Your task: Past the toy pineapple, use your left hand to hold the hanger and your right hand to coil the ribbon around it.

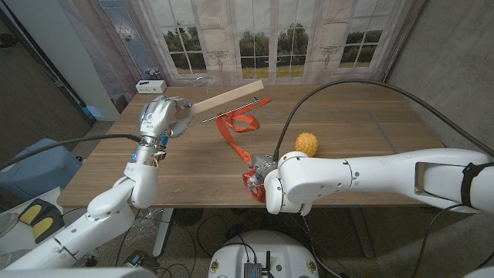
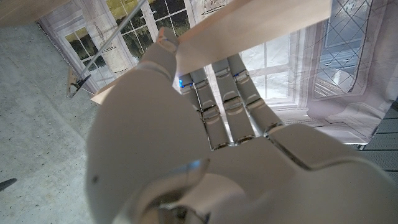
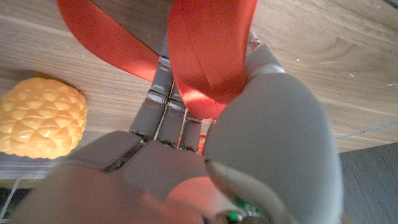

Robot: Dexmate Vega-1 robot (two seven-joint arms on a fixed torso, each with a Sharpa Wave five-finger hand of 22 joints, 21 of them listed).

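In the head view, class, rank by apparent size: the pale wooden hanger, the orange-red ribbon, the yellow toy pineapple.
1. Pale wooden hanger, the longest span, gripped by the left hand.
2. Orange-red ribbon, running to the right hand; partly hidden there, so its rank against the hanger is unsure.
3. Yellow toy pineapple, clearly smallest.

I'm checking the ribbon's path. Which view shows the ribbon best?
The head view: the ribbon runs across the table to the right hand. The right wrist view shows a close stretch; the left wrist view shows the hanger.
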